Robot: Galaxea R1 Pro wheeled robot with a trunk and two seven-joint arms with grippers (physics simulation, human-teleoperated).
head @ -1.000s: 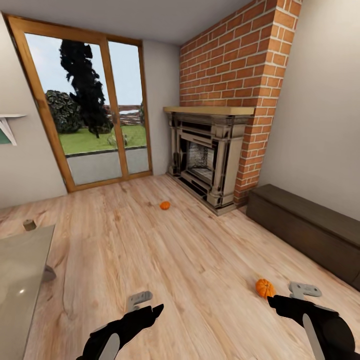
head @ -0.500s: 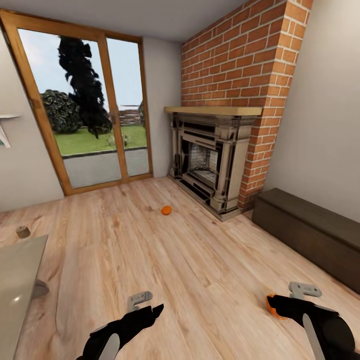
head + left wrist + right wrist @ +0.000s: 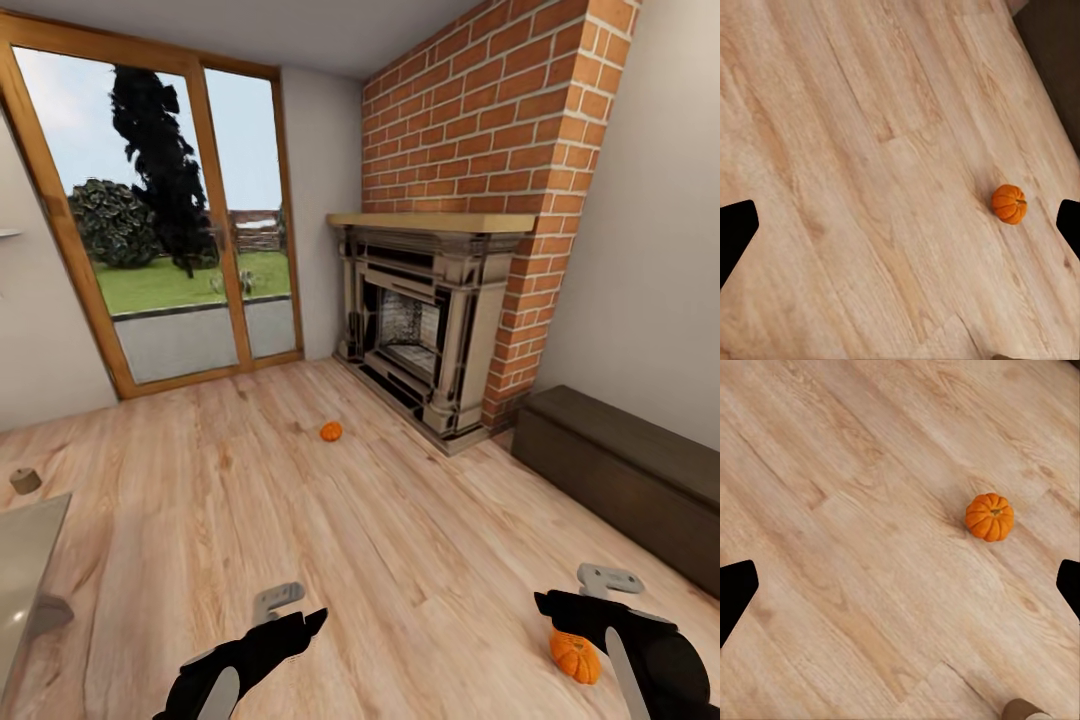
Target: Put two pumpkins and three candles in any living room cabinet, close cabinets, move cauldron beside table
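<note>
Both pincers, left (image 3: 290,610) and right (image 3: 590,590), hang wide open and empty. The near pumpkin (image 3: 575,655) sits on the floor under the right pincer. A clumsy descent could roll it away.

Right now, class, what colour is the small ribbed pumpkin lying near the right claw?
Bright orange ribbed pumpkin, clearest in the right wrist view.

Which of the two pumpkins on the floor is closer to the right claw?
The near pumpkin, lying just beside the right claw. The far pumpkin sits way off in front of the fireplace.

Two pumpkins (image 3: 331,431) (image 3: 575,656), one candle (image 3: 25,481), one cabinet (image 3: 625,470).
</note>
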